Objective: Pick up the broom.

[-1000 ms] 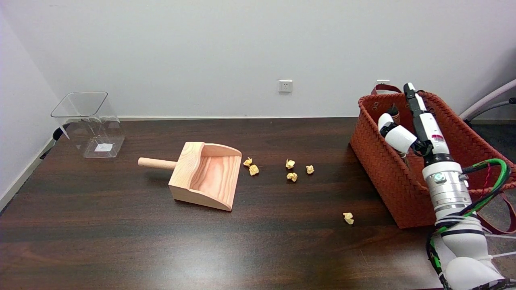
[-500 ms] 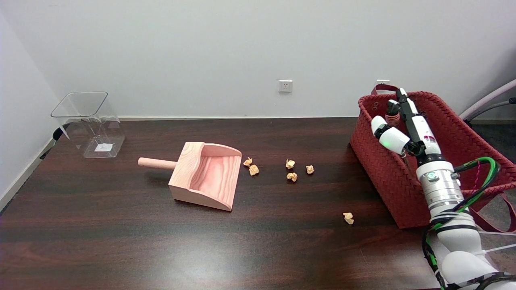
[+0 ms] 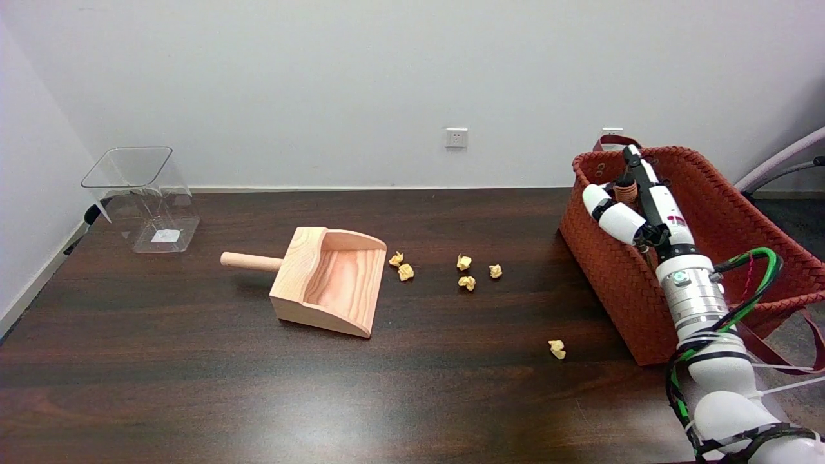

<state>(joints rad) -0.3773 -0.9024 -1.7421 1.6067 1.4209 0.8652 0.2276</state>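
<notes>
The broom's ribbed brown handle end [image 3: 624, 192] sticks up inside the woven red basket [image 3: 606, 270] at the table's right end; the rest of the broom is hidden by the basket wall and my hand. My right hand [image 3: 635, 206] reaches over the basket's near-left wall, its thumb [image 3: 609, 214] spread to the left and its fingers [image 3: 644, 180] pointing up and away. The handle end shows in the gap between thumb and fingers, and I see no grip on it.
A wooden dustpan [image 3: 329, 280] lies mid-table, handle to the left. Several crumpled yellow paper scraps [image 3: 465, 270] lie right of it, one [image 3: 557, 348] nearer the front. A clear plastic bin [image 3: 142, 198] stands at the far left.
My right arm has swung left and its hand has moved left along the basket's near wall, bringing thumb and fingers to either side of the broom's handle end.
</notes>
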